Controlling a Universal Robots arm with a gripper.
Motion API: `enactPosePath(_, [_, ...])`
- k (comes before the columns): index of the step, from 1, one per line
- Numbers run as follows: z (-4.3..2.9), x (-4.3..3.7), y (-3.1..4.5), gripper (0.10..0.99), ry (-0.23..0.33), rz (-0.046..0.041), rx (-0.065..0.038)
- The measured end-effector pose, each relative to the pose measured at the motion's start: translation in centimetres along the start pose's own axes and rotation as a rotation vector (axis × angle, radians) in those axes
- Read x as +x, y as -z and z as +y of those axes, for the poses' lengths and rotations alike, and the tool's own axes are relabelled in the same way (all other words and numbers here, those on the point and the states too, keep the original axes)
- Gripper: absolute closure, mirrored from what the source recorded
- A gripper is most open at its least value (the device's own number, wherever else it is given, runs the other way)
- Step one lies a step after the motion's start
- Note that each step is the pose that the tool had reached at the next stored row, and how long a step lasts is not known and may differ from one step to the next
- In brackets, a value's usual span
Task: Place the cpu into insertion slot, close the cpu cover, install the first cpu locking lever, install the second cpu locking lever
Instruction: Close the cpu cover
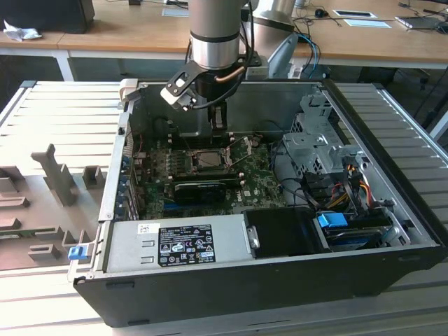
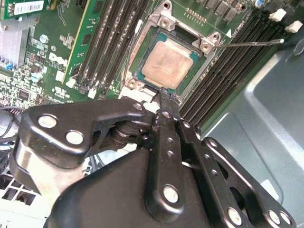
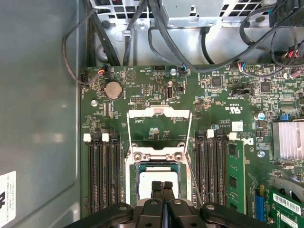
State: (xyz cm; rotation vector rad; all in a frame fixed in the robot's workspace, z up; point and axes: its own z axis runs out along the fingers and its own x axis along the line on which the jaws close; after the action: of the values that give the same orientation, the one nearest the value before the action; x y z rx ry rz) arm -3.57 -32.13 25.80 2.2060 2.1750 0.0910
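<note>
The cpu is sitting in its socket under the closed gripper, inside an open computer case lying on a ribbed grey table; wooden tables are standing far behind.

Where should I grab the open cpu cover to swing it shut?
Take the cpu cover by its free crossbar, the edge farthest from the hinge beside the cpu, coming from above. Flipped open, that thin bar looks most exposed.

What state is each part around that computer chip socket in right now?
Small square silver-grey metal cpu: seated in its socket.
Thin silver metal frame cpu cover: flipped open.
Thin wire locking lever: unlatched.
Black metal claw: shut, nothing held, at the socket's edge.
</note>
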Motion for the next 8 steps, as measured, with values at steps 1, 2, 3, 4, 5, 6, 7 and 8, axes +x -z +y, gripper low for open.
enactPosePath(1, [0.01,0.01,0.12,0.98,0.0,0.0001,0.0])
enactPosePath(2, [0.02,0.02,0.23,0.98,0.0,0.0001,0.0])
enactPosePath(3, [0.04,0.02,0.39,0.98,0.0,0.0002,0.0])
enactPosePath(4, [0.16,0.02,0.4,0.98,0.0,0.0003,0.0])
enactPosePath(5, [0.25,0.02,0.41,0.98,0.0,0.0002,0.0])
enactPosePath(6, [0.38,0.02,0.41,0.98,0.0,0.0002,0.0])
enactPosePath(7, [0.55,0.02,0.4,0.98,0.0,0.0002,0.0])
enactPosePath(8, [0.71,0.03,0.39,0.98,0.0,0.0002,0.0])
